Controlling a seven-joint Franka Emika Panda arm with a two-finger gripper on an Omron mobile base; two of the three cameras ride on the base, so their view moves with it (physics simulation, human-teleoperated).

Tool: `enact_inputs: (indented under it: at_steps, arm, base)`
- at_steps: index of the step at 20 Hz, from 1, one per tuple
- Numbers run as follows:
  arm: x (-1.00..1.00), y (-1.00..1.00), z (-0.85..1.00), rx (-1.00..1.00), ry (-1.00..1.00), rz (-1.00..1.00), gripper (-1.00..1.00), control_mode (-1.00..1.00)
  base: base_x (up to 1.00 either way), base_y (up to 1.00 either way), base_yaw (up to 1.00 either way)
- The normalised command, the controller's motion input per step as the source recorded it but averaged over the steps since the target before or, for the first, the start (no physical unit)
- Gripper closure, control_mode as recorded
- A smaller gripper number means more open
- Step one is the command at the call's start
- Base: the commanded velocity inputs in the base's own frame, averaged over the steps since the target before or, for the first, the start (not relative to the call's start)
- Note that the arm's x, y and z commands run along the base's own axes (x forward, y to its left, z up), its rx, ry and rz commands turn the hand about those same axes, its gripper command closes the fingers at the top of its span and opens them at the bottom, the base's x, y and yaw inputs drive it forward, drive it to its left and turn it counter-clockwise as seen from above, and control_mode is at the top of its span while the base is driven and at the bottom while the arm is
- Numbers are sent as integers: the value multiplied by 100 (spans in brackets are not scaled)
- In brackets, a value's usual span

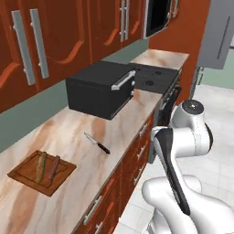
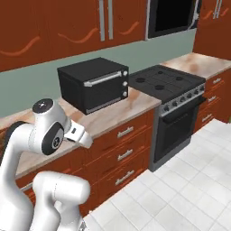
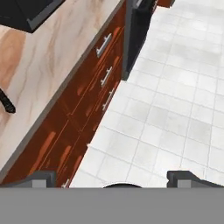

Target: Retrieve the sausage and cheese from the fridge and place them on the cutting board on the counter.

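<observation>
The square brown cutting board (image 1: 41, 172) lies flat on the marbled counter (image 1: 91, 155), carrying two slender pieces side by side.

The white arm rises from the lower right of the left base view, its bulky lower link at the bottom of the frame and a dark-striped link climbing to a rounded joint at right of centre. In the right base view the same arm stands at the lower left: a thick white base segment at the bottom, a curved link going up the left edge, and a round joint with a dark side disc at middle left, from which a short white wrist piece juts to the right and a little down. In the hand view the claw (image 3: 113, 177) shows two dark fingertips (image 3: 38, 177) at the bottom edge, set wide apart with nothing between them, pointing downward.
</observation>
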Motion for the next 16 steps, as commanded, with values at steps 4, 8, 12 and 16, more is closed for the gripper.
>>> enact_inputs:
  at_steps: [4, 8, 12, 16]
  arm:
    - [0, 0, 0, 0, 0, 0, -100, 100]
    - [0, 0, 0, 0, 0, 0, -100, 100]
    - [0, 0, 0, 0, 0, 0, -100, 100]
    - [0, 0, 0, 0, 0, 0, -100, 100]
  base:
    - [20, -36, -47]
    - [19, -44, -40]
    - [19, -44, -40]
    - [19, -42, -37]
